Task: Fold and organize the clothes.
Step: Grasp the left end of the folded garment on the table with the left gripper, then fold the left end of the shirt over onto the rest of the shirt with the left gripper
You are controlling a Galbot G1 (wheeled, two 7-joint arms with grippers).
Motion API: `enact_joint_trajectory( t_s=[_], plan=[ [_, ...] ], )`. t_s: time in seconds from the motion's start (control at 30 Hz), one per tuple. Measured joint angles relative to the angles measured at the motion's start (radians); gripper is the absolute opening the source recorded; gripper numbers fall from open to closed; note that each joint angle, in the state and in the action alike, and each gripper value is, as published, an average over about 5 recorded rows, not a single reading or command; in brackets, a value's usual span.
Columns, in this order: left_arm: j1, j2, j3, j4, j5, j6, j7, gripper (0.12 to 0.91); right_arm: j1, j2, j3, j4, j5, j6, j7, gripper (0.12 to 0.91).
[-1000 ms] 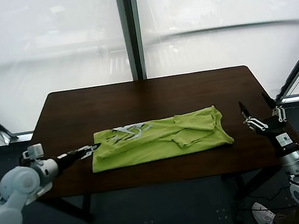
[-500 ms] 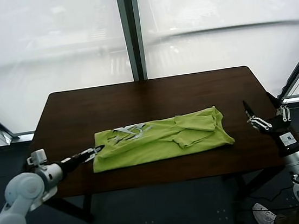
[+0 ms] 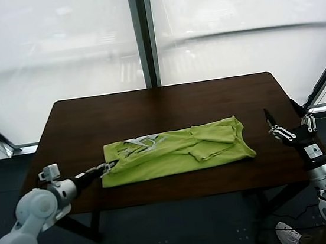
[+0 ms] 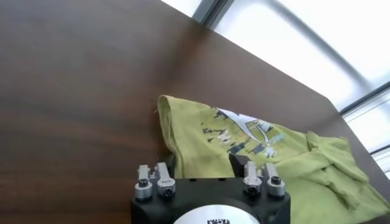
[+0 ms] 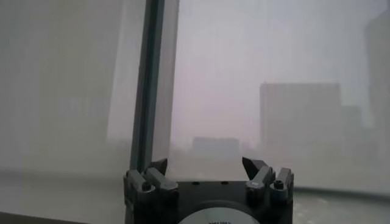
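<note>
Your T-shirt lies roughly flat on the dark wooden table, a little nearer the near edge than the far one and about midway between the left and right ends; it is lime green, loosely folded into a wide band running left to right, with the white printed graphic showing on its far left part and a rumpled bunch of cloth toward its right end; your left gripper reaches in low from the near left and sits at about the middle of the shirt's left edge, its tips a little in over the cloth; in the left wrist view the left gripper has its two fingers standing on either side of the green cloth edge, with fabric lying in the gap between them, and they look drawn partway in, neither wide nor fully together; whether they actually pinch the cloth you cannot tell from these views; your right gripper waits over the right end of the table, well apart from the shirt, raised above the table edge with its jaws spread wide and nothing between them; in the right wrist view the right gripper points at the pale window and its dark frame post, fingers well apart.
</note>
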Motion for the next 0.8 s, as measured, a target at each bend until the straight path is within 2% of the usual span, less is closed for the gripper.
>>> enact_joint_trajectory(
  t_s=[0.1, 0.17, 0.37, 0.57, 0.8],
  plan=[
    [-0.001, -0.006, -0.005, -0.009, 0.000, 0.003, -0.020, 0.207, 0.001, 0.003, 0.000, 0.002, 0.000, 0.000, 0.001, 0.907],
    [-0.001, -0.007, -0.012, -0.017, -0.001, 0.004, -0.034, 0.170, 0.002, 0.005, 0.000, 0.003, 0.001, -0.001, 0.001, 0.907],
    [-0.002, 0.016, -0.053, -0.049, 0.013, 0.012, -0.058, 0.163, 0.017, 0.010, -0.008, 0.001, 0.006, 0.000, 0.012, 0.907],
    [0.011, 0.068, -0.109, -0.062, 0.073, 0.010, -0.059, 0.163, 0.048, 0.018, -0.033, -0.013, 0.008, 0.003, 0.038, 0.907],
    [0.070, 0.132, -0.231, -0.071, 0.075, 0.007, -0.074, 0.163, 0.118, 0.035, -0.088, -0.044, 0.007, 0.007, 0.059, 0.907]
  ],
)
